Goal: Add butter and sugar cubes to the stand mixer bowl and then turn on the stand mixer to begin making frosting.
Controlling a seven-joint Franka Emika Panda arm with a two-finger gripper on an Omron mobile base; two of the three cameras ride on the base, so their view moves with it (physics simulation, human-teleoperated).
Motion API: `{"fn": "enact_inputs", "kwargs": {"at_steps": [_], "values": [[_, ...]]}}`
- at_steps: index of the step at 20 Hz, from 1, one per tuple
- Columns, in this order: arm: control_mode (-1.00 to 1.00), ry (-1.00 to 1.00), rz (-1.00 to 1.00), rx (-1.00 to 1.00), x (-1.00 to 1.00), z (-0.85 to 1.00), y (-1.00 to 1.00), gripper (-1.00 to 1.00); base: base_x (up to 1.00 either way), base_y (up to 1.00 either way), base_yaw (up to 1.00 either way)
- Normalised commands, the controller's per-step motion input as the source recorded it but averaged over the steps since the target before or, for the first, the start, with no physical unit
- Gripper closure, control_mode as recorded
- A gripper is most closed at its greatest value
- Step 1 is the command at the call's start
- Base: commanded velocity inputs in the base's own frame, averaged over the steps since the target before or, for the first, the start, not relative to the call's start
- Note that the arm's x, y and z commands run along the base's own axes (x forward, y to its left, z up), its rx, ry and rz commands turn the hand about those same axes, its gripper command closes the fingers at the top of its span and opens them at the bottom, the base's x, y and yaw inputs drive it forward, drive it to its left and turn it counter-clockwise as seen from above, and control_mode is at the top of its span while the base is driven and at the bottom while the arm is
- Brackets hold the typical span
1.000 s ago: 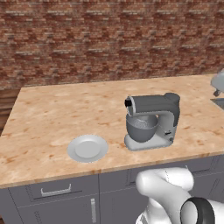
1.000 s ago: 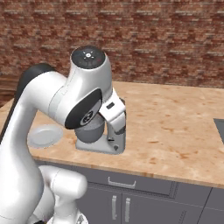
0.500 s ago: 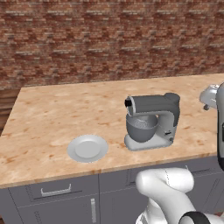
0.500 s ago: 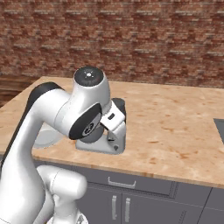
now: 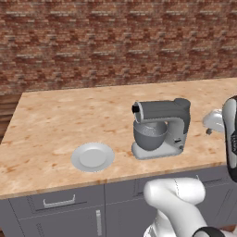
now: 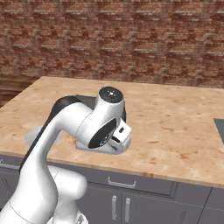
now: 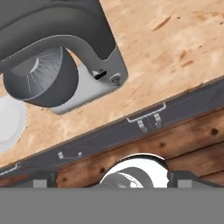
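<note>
Butter, likely soft, light and slippery, is proving too small to spot, while the mixer (image 5: 161, 128) is sitting centre frame with its bowl (image 5: 149, 135) under the head, jaws spread wide.

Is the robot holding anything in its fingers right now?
No, nothing is held. The fingers are spread apart with nothing between them, looking down at the stand mixer on the counter.
</note>
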Motion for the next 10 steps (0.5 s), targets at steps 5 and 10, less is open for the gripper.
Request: {"fn": "enact_inputs", "kwargs": {"at_steps": [5, 10], "values": [[-1.00, 0.00, 0.19, 0.05, 0.00, -0.28, 0.06, -1.00, 0.00, 0.00, 0.00], [-1.00, 0.03, 0.05, -0.22, 0.05, 0.01, 0.17, -1.00, 0.00, 0.00, 0.00]]}}
